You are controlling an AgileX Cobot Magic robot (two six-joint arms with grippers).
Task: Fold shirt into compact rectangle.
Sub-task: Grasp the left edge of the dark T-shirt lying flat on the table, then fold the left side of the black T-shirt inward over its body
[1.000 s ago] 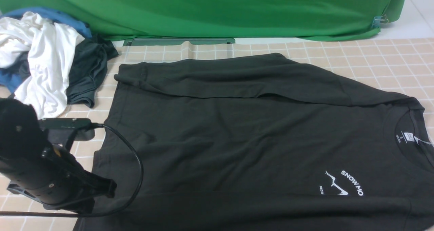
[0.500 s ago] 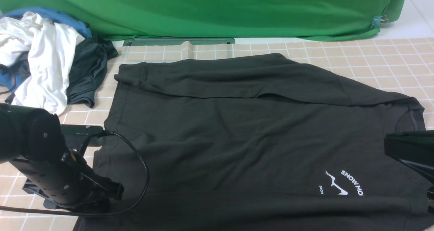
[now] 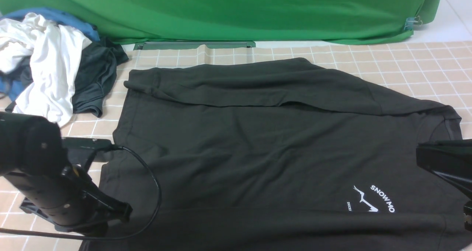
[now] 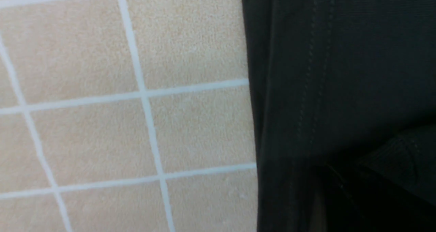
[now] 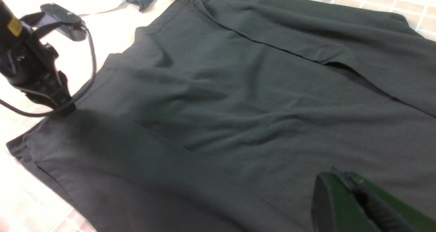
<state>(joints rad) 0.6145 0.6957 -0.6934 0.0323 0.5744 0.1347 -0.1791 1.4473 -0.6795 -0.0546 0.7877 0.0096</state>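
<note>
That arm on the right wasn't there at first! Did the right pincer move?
Yes. The right pincer came in from the picture's right edge, moving left, and now hides part of the neck opening of the shirt.

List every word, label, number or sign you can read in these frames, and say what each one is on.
"SNOW MO": white print on the chest of the shirt, beside a white mountain outline.
"DECE": smaller white letters next to that outline; the rest is cut off and too small to read.
Yellow sticker on the left arm: too blurred to read.
No other text is legible.
</note>
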